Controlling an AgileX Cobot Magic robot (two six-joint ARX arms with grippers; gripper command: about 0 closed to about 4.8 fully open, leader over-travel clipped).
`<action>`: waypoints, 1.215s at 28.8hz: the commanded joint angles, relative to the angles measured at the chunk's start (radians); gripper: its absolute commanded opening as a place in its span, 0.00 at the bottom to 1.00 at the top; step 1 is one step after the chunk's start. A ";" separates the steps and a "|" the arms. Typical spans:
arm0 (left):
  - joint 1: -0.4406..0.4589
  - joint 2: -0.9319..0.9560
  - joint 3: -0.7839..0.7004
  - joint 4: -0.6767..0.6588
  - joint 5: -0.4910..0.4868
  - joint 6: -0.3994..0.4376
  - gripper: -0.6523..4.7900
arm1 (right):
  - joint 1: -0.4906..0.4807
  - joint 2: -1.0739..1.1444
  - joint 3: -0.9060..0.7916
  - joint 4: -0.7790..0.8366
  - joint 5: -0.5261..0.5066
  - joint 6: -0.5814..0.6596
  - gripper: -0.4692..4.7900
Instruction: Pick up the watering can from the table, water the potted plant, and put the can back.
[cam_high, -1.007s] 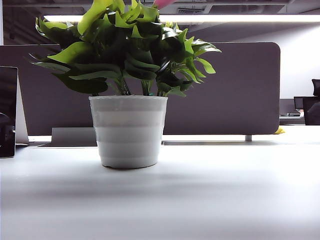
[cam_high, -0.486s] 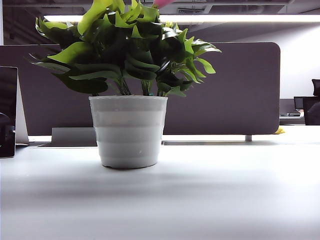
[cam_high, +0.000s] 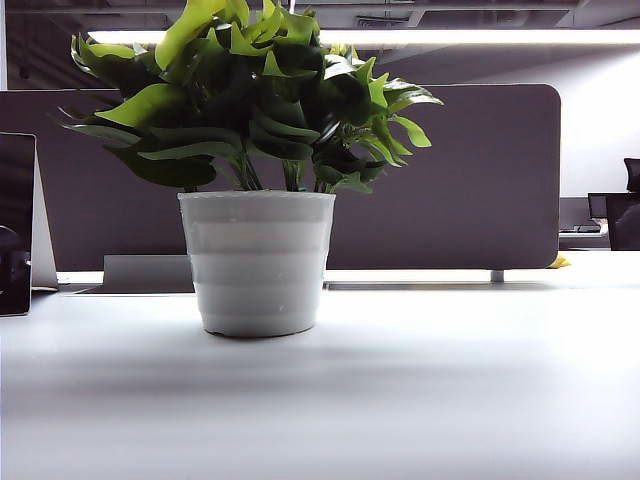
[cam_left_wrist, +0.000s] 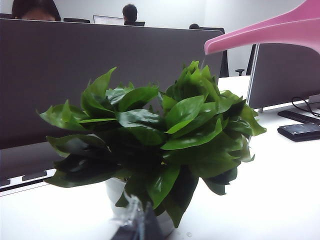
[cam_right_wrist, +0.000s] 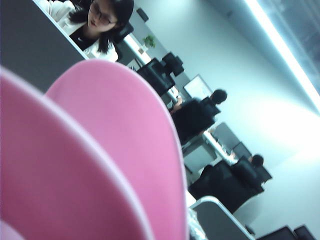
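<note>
**Watering under way, return still ahead**

We have the watering can (cam_left_wrist: 270, 31) off the table (cam_high: 420, 400) and up in the air: from the left wrist camera its long pink spout reaches in from the side, its tip hanging just above the leaves of the potted plant (cam_high: 256, 170). A faint thread of water may be falling from the tip, but we cannot be sure. The plant stands upright on the table in its white ribbed pot.

From the right wrist camera we see only the pink body of the can filling the near view, so we judge the right arm carries it. The right gripper itself is hidden, and we cannot tell how its jaws stand. The left gripper (cam_left_wrist: 136, 226) sits low in front of the pot, away from the can; only a dark blurred tip shows, but it is shut and empty.

So picking up is done, pouring is in hand or nearly over, and setting the can down is left.
</note>
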 joint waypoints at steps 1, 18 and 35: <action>0.003 0.001 0.005 0.012 0.004 0.005 0.11 | 0.000 -0.020 0.015 0.063 0.027 0.064 0.09; 0.058 0.001 -0.007 0.013 0.003 0.005 0.11 | -0.106 -0.110 -0.062 -0.014 0.033 0.359 0.09; 0.058 0.001 -0.167 -0.001 0.004 0.005 0.11 | -0.307 -0.266 -0.398 0.161 -0.111 0.679 0.09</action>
